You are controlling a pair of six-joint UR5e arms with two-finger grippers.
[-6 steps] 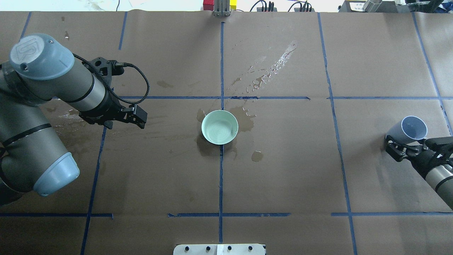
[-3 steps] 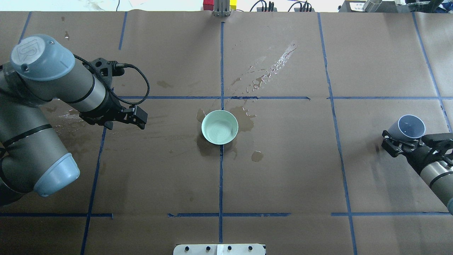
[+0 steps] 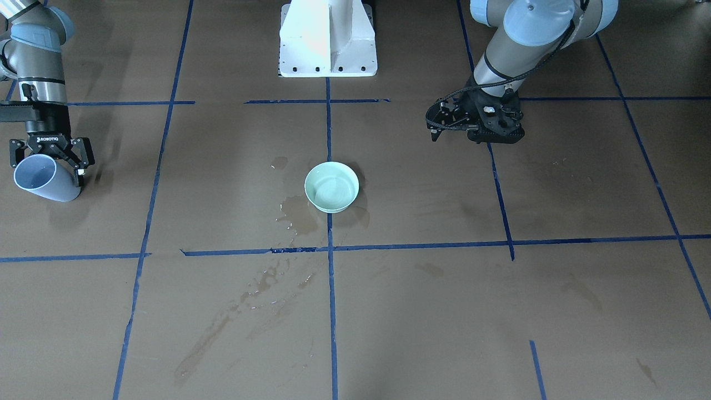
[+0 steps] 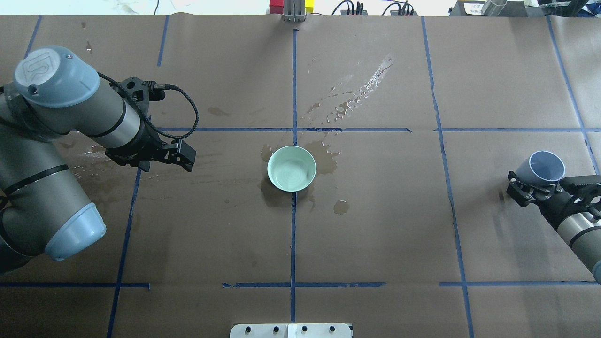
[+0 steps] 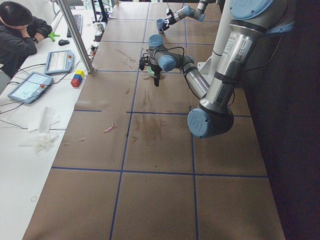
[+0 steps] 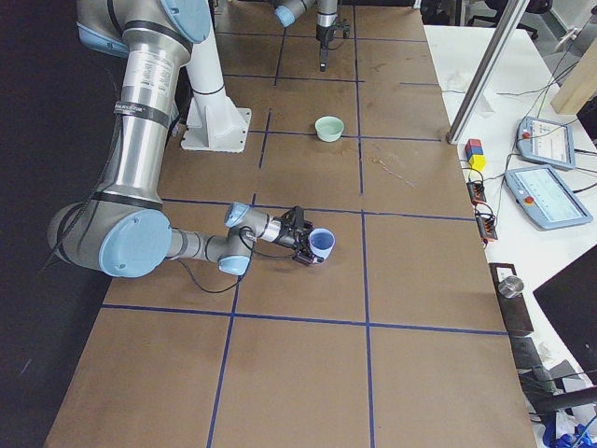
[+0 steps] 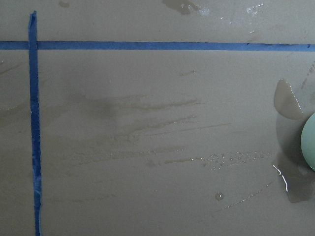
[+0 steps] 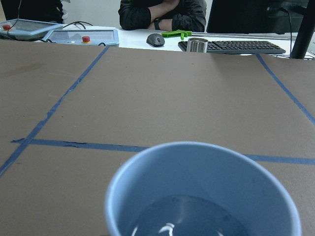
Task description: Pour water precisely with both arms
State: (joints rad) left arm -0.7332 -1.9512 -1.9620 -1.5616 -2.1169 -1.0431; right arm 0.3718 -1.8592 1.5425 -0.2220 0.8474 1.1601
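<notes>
My right gripper (image 4: pixel 536 186) (image 3: pixel 50 161) is closing on a pale blue cup (image 4: pixel 544 167) (image 3: pixel 40 179) (image 6: pixel 322 245) at the table's right end, and the cup is upright. The right wrist view shows the cup (image 8: pixel 206 167) with water (image 8: pixel 189 219) in its bottom, seen as a faint sheen. A pale green bowl (image 4: pixel 291 168) (image 3: pixel 331 186) (image 6: pixel 328 128) stands on the table's centre line, and its edge shows in the left wrist view (image 7: pixel 310 147). My left gripper (image 4: pixel 184 156) (image 3: pixel 494 135) is open and empty, raised over the table, well left of the bowl.
Wet blotches (image 4: pixel 325 158) lie around the bowl and a spill streak runs beyond it (image 4: pixel 361 91). The white pedestal (image 3: pixel 328 39) stands at the robot's side. Beyond the far edge are tablets (image 8: pixel 83 35), a keyboard (image 8: pixel 231 46) and a seated person (image 5: pixel 20 35).
My right gripper has shifted a little left with the cup. The left arm has not moved.
</notes>
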